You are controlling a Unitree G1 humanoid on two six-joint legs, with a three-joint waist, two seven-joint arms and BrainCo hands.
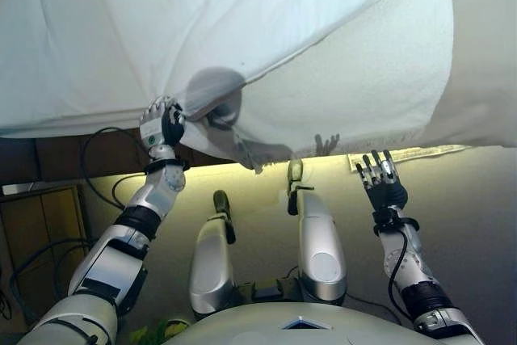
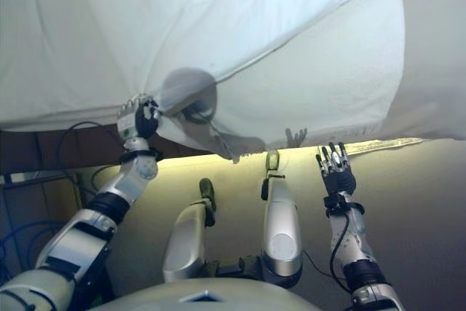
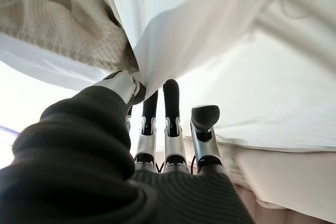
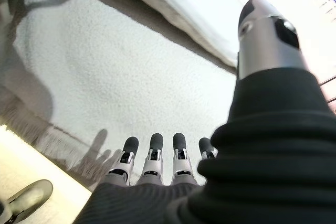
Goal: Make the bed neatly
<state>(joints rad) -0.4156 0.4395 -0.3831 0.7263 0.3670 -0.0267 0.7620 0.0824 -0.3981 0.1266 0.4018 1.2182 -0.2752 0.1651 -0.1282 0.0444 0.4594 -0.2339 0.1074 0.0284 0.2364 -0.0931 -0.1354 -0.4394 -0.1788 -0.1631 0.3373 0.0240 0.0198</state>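
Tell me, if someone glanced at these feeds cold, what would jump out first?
Most likely the white sheet filling the upper part of the head views, with the left hand pinching its lower edge, thumb and fingers closed on the cloth. Next, the right hand held open and empty over the floor just below the bed's edge, its shadow falling on the textured cream cover under the sheet.

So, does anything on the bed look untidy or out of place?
Yes. The white sheet lies askew, its edge running diagonally and leaving the textured cream blanket uncovered. The left hand pinches its bunched edge; the right hand hangs open.
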